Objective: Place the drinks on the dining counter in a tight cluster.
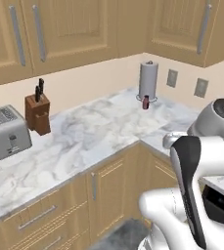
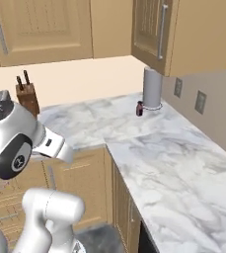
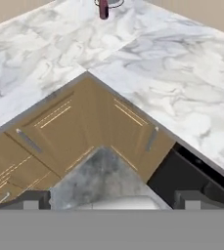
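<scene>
Left base view: small reddish bottle (image 1: 145,102) stands in the worktop's (image 1: 99,132) far corner, beside the paper towel roll (image 1: 148,80). Right base view: same spot. Hand view: gripper (image 3: 111,202) spread wide, empty, bottle far ahead.

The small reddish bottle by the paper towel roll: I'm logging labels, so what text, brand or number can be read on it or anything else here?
None readable.
Reddish bottle: no legible label, too small.
Toaster: front markings blurred.
Knife block: no text.
</scene>
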Controlling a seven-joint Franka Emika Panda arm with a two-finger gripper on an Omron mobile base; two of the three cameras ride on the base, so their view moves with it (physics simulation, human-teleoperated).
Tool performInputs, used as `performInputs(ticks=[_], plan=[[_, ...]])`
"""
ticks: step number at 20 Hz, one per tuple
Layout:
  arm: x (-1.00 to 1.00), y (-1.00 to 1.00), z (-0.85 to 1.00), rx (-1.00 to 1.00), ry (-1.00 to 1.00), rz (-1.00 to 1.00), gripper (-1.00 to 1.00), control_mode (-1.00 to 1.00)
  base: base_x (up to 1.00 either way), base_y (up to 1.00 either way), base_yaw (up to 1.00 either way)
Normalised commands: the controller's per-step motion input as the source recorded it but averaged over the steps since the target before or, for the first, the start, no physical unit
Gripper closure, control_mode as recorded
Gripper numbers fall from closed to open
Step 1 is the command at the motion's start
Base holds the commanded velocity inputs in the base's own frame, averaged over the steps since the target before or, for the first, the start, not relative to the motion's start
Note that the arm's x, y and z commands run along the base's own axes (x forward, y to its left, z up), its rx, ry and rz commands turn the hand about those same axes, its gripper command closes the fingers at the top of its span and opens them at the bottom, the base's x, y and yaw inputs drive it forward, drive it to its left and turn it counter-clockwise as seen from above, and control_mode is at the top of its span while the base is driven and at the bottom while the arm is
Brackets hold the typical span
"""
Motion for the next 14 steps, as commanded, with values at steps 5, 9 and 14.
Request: performInputs(ticks=[5, 9, 14], plan=[[0.00, 0.00, 0.00, 0.00, 0.00, 0.00, -1.00, 1.00, 1.00, 0.00, -0.13], [0.00, 0.00, 0.00, 0.00, 0.00, 0.00, -1.00, 1.00, 1.00, 0.43, -0.31], [0.00, 0.00, 0.00, 0.00, 0.00, 0.00, -1.00, 1.00, 1.00, 0.34, -0.42]])
